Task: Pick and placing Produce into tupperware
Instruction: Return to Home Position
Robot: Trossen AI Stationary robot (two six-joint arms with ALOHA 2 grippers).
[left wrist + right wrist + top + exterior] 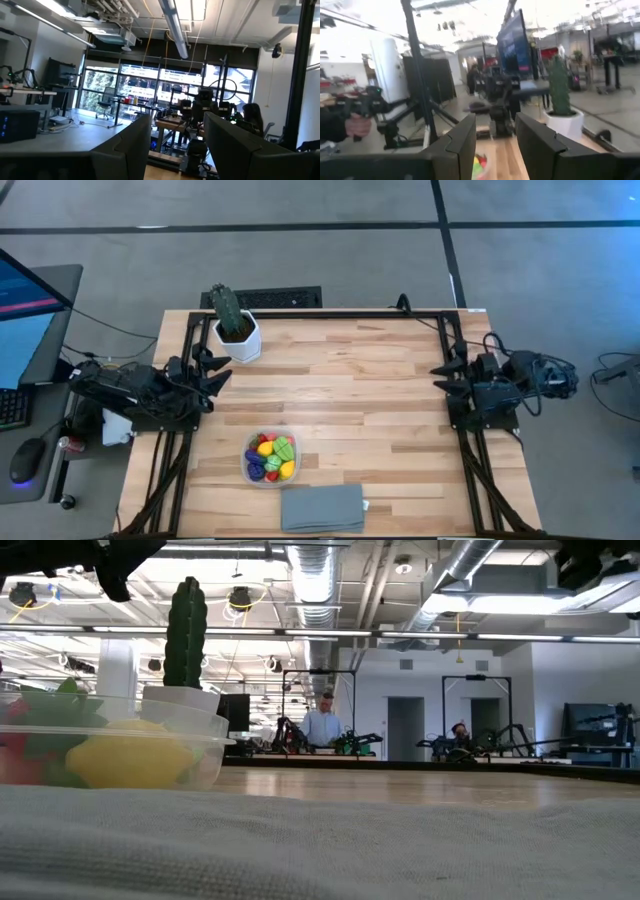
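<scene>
The tub (247, 468) sits at seven o'clock on the table (380, 410), toy fruit and vegetables (272, 459) heaped inside. At nine o'clock the left gripper (220, 367) and at three the right gripper (440, 377) both are partly open, empty. The tub looks light, thin-walled and slippery; pinch one wall at its rim.

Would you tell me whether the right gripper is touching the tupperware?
Apart. The high view shows the right gripper far to the right, with bare table between it and the tupperware.
</scene>
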